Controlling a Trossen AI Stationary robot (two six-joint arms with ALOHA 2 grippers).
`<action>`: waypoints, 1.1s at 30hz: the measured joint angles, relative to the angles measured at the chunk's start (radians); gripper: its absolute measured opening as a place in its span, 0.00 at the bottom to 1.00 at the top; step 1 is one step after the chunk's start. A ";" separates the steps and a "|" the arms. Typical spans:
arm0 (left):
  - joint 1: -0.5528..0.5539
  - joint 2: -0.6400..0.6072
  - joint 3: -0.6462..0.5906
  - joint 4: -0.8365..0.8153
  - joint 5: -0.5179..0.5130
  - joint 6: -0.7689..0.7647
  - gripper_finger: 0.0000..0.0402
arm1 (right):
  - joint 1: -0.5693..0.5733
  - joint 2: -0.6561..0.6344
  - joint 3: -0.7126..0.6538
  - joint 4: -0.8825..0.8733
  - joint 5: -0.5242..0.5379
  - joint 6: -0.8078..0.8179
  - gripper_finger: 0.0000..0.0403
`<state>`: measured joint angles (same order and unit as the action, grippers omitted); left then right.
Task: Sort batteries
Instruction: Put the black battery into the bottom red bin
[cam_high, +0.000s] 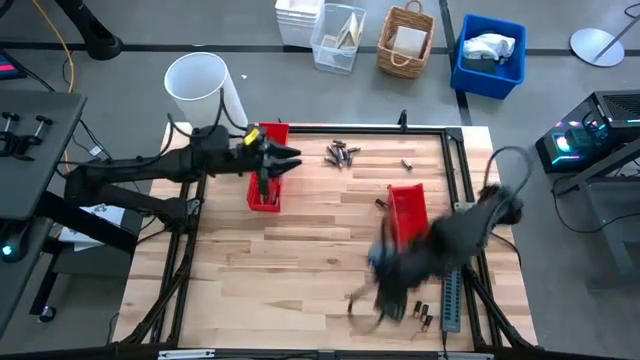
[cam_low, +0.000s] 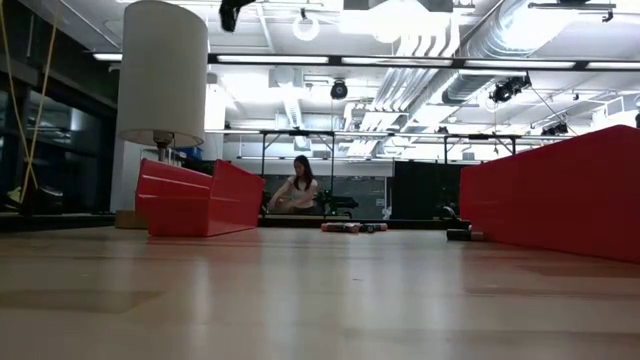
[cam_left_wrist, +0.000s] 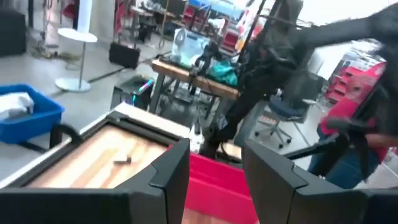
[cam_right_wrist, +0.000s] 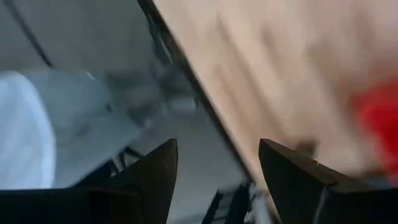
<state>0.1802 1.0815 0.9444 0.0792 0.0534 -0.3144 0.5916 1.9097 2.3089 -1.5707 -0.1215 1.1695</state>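
Two red trays sit on the wooden table: the left tray (cam_high: 265, 170) (cam_low: 200, 200) and the right tray (cam_high: 407, 212) (cam_low: 560, 195). Small black and copper batteries lie loose: a cluster near the far edge (cam_high: 340, 153) (cam_low: 350, 227), a single one (cam_high: 407, 163) (cam_left_wrist: 122, 160), one beside the right tray (cam_high: 380, 203), and a few near the near right corner (cam_high: 425, 316). My left gripper (cam_high: 293, 157) (cam_left_wrist: 214, 155) hovers open over the left tray's far end, holding nothing. My right gripper (cam_high: 378, 298) (cam_right_wrist: 217, 149) is blurred, open and empty, over the table near the near edge.
A long grey ridged strip (cam_high: 450, 300) lies along the table's right edge. A white cylinder (cam_high: 200, 80) (cam_low: 160, 70) stands past the far left corner. Bins and a basket (cam_high: 405, 40) sit on the floor beyond the far edge. A person (cam_low: 298, 190) sits far behind the table.
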 joint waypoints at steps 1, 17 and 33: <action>0.000 -0.013 -0.013 -0.006 0.000 -0.010 0.34 | 0.030 0.041 0.000 0.001 -0.027 0.053 0.55; -0.001 -0.038 -0.026 -0.009 0.090 -0.036 0.34 | 0.280 0.260 -0.002 0.000 -0.015 0.915 0.55; -0.005 -0.039 -0.026 -0.001 0.174 -0.156 0.34 | 0.293 -0.111 -0.859 0.498 0.061 1.172 0.55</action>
<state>0.1753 1.0420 0.9188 0.0783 0.2275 -0.4706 0.8847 1.7985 1.4501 -1.0731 -0.0609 2.3414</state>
